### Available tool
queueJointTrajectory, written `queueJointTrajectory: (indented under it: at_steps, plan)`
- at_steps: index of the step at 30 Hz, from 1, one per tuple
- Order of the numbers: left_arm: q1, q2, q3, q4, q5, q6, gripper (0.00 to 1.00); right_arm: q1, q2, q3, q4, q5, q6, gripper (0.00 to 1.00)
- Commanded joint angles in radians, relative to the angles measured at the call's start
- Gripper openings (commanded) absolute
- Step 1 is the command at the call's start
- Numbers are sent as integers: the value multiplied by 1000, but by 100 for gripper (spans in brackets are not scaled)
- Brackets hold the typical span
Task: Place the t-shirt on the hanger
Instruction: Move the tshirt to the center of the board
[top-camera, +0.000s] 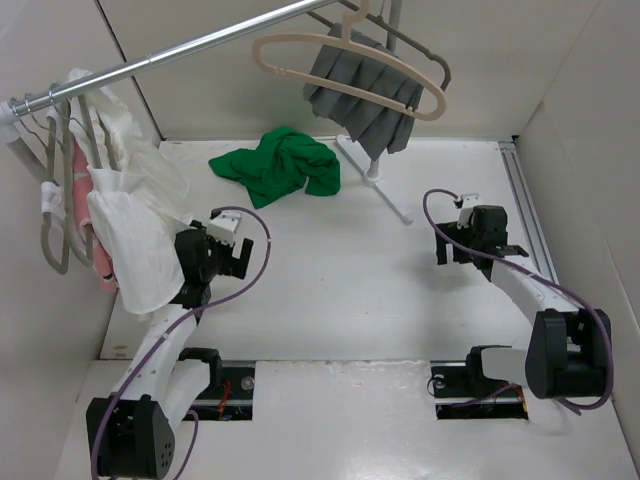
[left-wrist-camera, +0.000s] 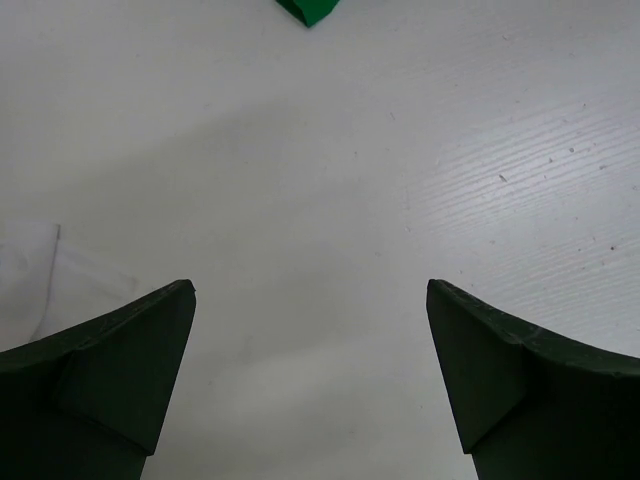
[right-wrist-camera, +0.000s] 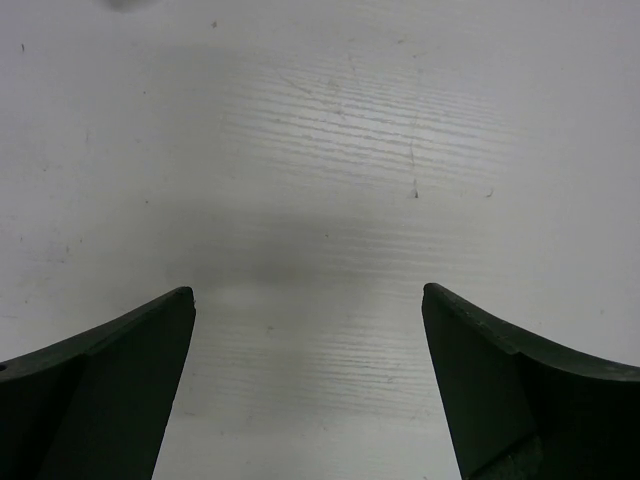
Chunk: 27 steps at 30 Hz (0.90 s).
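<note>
t-shirt (top-camera: 280, 165) crumpled; left wrist view cuts off all but corner.

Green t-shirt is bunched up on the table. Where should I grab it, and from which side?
Probably a raised fold on the near-left edge of the t-shirt, coming down from above with the left gripper, whose jaws are open. It lies crumpled in a heap, no collar or hem distinguishable, and that edge faces this arm.
</note>
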Motion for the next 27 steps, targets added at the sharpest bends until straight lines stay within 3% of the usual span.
queueJointTrajectory:
  at_steps: [1,4,6,7,8,10,11,14,16,17,18,20,25,27]
  plan:
    - [13,-10,58,24,28,-23,100,-7,10,55,61,-41,-25,100]
    - [13,-48,26,14,140,200,100,-7,21,68,61,-67,-57,100]
    - [13,-70,-12,-27,306,401,100,20,21,98,61,-78,-101,100]
    - [13,-91,-24,-74,347,604,100,40,21,111,52,-57,-117,100]
    - [13,-101,-38,-93,395,697,100,65,21,123,43,-34,-130,100]
    - [13,-113,-78,-105,395,866,100,128,31,158,9,46,-150,100]
    - [13,-113,-92,-96,369,1020,100,145,31,158,0,66,-160,100]
    - [13,-113,-129,-31,311,1185,100,169,41,172,-1,98,-160,100]
    - [13,-113,-126,0,289,1175,100,182,54,172,-1,109,-160,100]
    - [13,-113,-70,1,314,1058,100,192,68,172,-1,109,-151,100]
    - [13,-113,-69,-21,314,1057,100,192,77,181,-1,109,-150,100]
    - [13,-57,75,-100,404,927,100,202,105,190,-1,109,-150,100]
    - [-50,305,348,-358,447,718,100,220,165,246,-1,109,-150,100]
    - [-88,376,383,-333,396,643,100,229,192,275,-1,100,-150,100]
